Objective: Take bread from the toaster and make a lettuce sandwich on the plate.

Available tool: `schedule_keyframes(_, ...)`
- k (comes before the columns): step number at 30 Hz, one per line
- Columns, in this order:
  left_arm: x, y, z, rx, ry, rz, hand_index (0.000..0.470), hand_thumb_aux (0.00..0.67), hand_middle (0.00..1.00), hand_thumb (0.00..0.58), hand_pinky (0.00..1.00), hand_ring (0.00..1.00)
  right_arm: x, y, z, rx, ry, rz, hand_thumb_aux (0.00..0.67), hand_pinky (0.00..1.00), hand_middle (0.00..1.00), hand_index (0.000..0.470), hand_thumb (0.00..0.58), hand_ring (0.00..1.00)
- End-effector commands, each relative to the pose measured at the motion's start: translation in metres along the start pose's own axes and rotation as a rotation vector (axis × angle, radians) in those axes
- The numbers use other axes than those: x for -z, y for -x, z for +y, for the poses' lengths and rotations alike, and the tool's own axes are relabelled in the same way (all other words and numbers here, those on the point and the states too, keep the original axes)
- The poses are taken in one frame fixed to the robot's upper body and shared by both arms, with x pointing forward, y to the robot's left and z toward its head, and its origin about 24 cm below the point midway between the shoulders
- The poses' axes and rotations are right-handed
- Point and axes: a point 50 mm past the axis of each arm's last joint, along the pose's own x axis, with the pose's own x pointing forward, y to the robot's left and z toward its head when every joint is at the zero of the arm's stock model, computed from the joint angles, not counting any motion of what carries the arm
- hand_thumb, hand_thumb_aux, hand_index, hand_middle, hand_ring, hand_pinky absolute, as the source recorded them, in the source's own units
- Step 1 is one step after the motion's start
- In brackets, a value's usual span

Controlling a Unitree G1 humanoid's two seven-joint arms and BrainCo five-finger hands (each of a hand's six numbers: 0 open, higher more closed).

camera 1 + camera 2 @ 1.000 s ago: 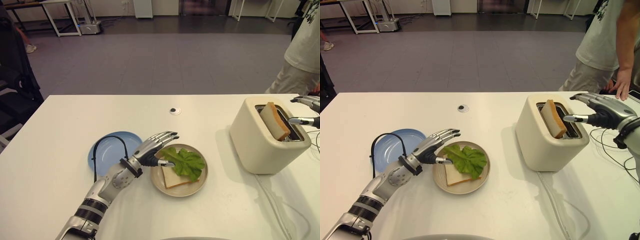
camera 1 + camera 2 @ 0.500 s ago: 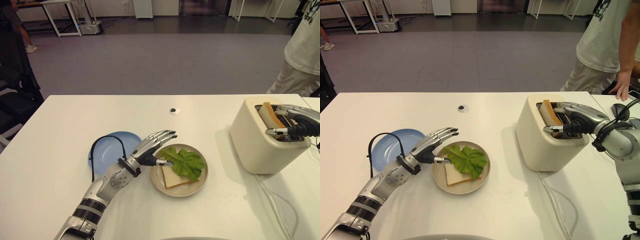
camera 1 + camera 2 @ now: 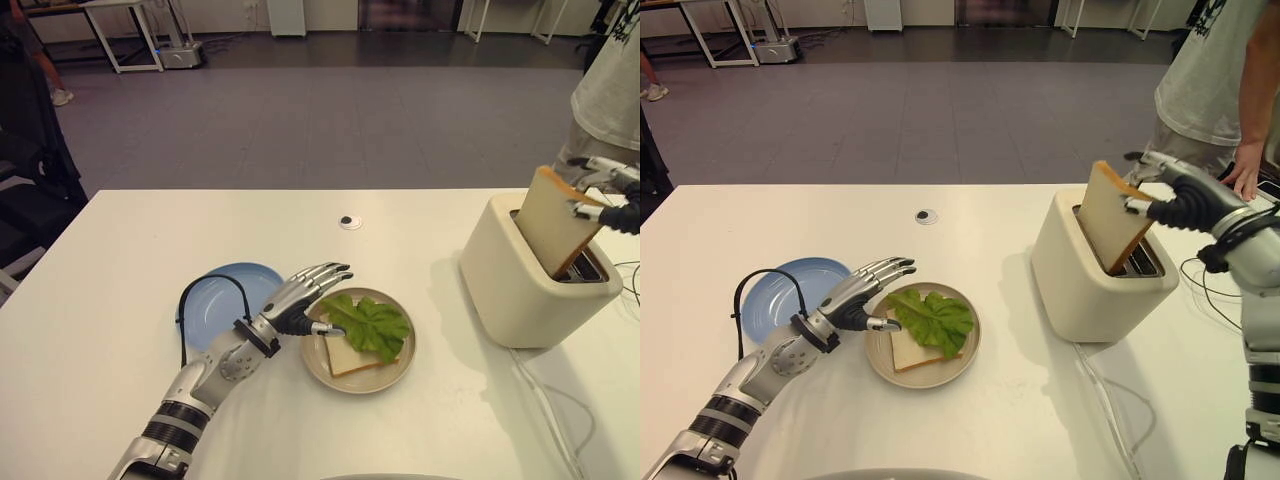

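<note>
Your right robot hand (image 3: 1180, 203) is clamped on the bread slice (image 3: 1114, 222), half out of the toaster (image 3: 1080, 285). Your left robot hand (image 3: 862, 297) hovers open beside the plate (image 3: 930, 381). Lettuce (image 3: 936, 317) is already on the bottom slice (image 3: 908, 355); topping it remains.

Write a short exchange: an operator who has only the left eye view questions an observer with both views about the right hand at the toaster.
Operator: How does the right hand hold the bread?
Observer: The right hand comes in from the right, its fingers pinching the upper corner of the bread, back of the hand up.
Operator: What is around that wrist?
Observer: Dark cables loop round the wrist, just right of the toaster.
</note>
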Motion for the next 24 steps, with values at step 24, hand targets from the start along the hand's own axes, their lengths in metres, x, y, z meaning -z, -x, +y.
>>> schedule_keyframes(24, 0.006, 0.034, 0.060, -0.232, -0.190, 0.052, 0.000, 0.000, 0.00, 0.000, 0.00, 0.00, -0.140, -0.070, 0.202, -0.887, -0.275, -0.625, 0.670, 0.00, 0.00, 0.470, 0.580, 0.00)
